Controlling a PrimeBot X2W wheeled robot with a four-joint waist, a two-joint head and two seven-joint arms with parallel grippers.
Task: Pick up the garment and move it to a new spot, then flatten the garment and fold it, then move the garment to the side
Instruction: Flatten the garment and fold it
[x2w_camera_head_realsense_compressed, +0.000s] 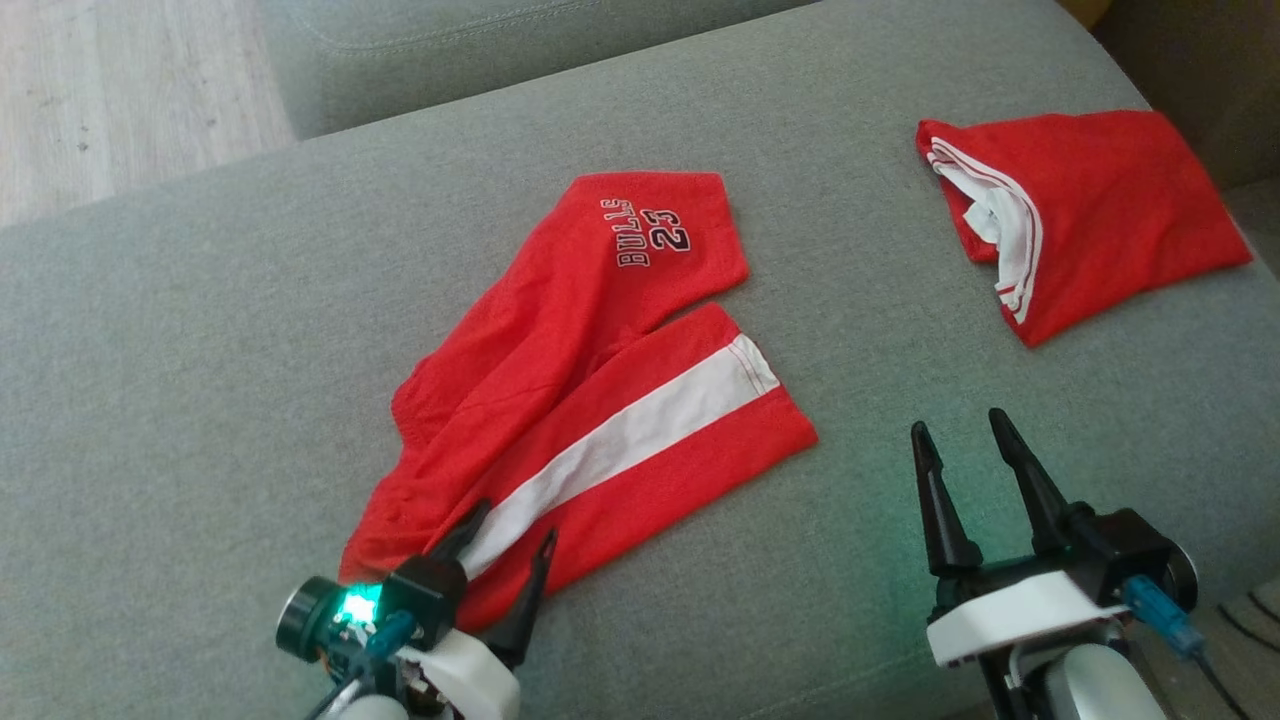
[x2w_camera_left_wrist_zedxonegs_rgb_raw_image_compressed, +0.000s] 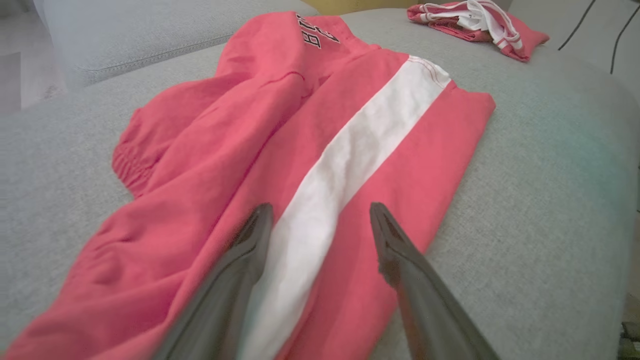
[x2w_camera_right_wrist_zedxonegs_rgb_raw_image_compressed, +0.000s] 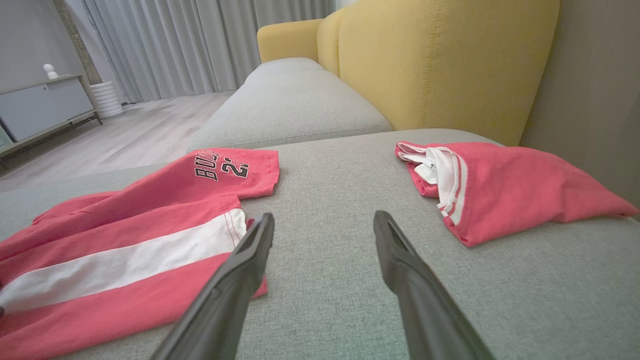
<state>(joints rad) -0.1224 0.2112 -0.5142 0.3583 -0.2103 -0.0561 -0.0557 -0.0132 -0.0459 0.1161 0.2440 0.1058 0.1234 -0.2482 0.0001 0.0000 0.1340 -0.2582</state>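
Left gripper: fingers spread wide, nothing between them. It sits over the near, waistband end of the red shorts. In the left wrist view the two fingers straddle the white stripe. Whether the tips touch the cloth, I cannot tell.

Right gripper: also spread wide and empty, over bare grey cushion. It is just beside the hem of the striped leg, between the shorts and a folded red garment.

The shorts lie mid-cushion, partly spread, with the two legs fanned apart. The far leg carries "BULLS 23" lettering. The waistband is bunched.

The folded garment lies well apart, at the cushion's far right, with white trim showing at its open edge.

View differences:
- The head view gives the full layout and both grippers.
- The left wrist view adds two dark cables beyond the cushion.
- The right wrist view adds a yellow backrest, a second grey cushion, curtains, a low cabinet and wooden floor.

Count: two grippers, two red garments, one stripe in sight, two grey cushions, two cables.
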